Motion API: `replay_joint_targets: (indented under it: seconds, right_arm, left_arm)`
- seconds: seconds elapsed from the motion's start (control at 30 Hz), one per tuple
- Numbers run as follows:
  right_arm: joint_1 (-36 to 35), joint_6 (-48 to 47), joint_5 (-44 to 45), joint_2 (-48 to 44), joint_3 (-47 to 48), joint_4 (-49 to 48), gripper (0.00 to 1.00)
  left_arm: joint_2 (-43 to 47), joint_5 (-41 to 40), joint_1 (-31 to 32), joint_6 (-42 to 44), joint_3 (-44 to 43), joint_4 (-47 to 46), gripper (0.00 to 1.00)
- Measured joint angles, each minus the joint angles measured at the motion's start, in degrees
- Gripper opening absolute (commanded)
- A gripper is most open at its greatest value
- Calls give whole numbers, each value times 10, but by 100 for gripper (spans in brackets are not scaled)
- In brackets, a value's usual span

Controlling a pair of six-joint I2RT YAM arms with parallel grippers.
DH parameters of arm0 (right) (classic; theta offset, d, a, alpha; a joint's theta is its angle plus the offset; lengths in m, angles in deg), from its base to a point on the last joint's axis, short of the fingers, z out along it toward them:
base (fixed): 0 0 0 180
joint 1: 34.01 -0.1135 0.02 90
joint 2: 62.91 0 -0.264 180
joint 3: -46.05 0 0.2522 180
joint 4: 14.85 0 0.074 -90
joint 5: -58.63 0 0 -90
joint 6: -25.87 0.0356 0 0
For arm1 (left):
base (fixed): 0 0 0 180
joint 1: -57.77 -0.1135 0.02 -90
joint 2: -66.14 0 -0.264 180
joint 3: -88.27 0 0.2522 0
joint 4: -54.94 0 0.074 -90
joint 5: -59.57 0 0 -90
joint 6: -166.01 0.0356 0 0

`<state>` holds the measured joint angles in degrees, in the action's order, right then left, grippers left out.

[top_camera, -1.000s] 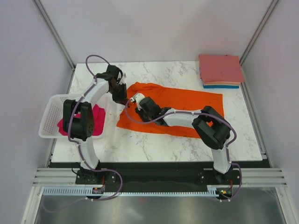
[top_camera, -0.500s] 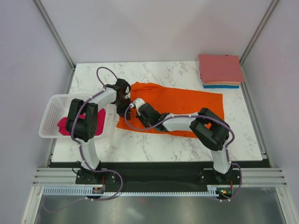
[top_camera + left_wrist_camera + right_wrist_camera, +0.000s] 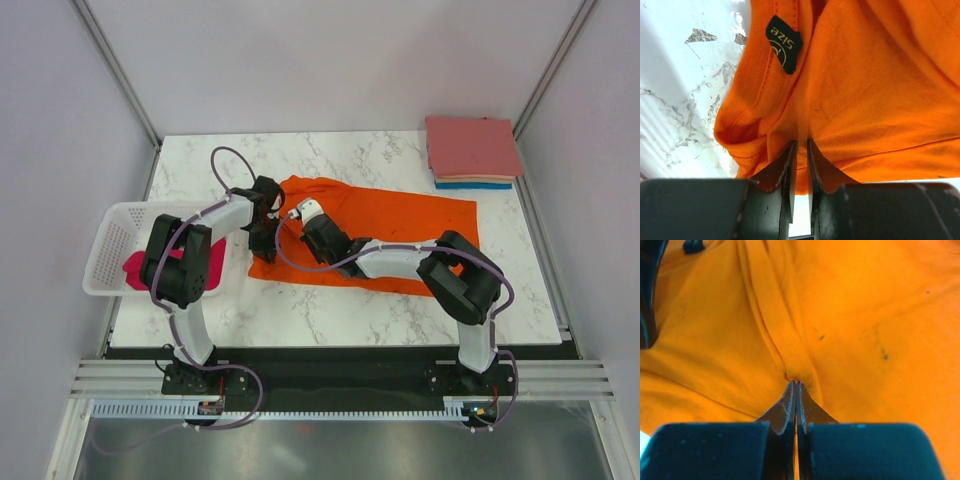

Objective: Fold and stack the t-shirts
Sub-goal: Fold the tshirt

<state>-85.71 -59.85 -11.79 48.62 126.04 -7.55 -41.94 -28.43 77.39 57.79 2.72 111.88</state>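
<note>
Shirt in work: orange t-shirt point(image 3: 400, 215) lies spread across the middle of the marble table point(image 3: 330, 300), long side running left to right, its left end bunched where both arms meet.
Left gripper point(image 3: 264, 232): at the shirt's left edge; the left wrist view point(image 3: 800, 147) shows the jaws drawn nearly together, nipping a fold of the orange cloth point(image 3: 865, 90) just below the collar.
Neck label point(image 3: 783, 42): small black tag sewn inside the collar, beyond the left fingertips.
Right gripper point(image 3: 293, 214): just beside the left one, over the same end of the shirt; in the right wrist view point(image 3: 796, 385) the jaws are clenched, with a raised ridge of cloth point(image 3: 865, 315) puckering right at their tips.
Basket point(image 3: 105, 250): white, slotted, at the table's left edge, holding a crumpled magenta t-shirt point(image 3: 135, 268).
Folded stack point(image 3: 472, 148): far right corner, well apart from the arms; salmon-pink on top, a peach edge point(image 3: 475, 179) under it, blue point(image 3: 470, 185) lowest.
</note>
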Motion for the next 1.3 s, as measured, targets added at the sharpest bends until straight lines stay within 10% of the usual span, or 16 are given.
replay_joint_targets:
  seconds: [0.37,0.5,0.8,1.3]
  right_arm:
    - [52,39,0,-9,3,4,8]
    - [54,70,5,-9,6,21,26]
    - [70,191,38,-85,29,215,34]
    - [395,377,17,-255,-58,470,34]
  left_arm:
    - [1,-21,7,-1,0,2,22]
    - [3,-34,10,-3,1,3,22]
    - [24,-89,16,-4,16,23,24]
    - [-23,34,45,-3,-162,4,25]
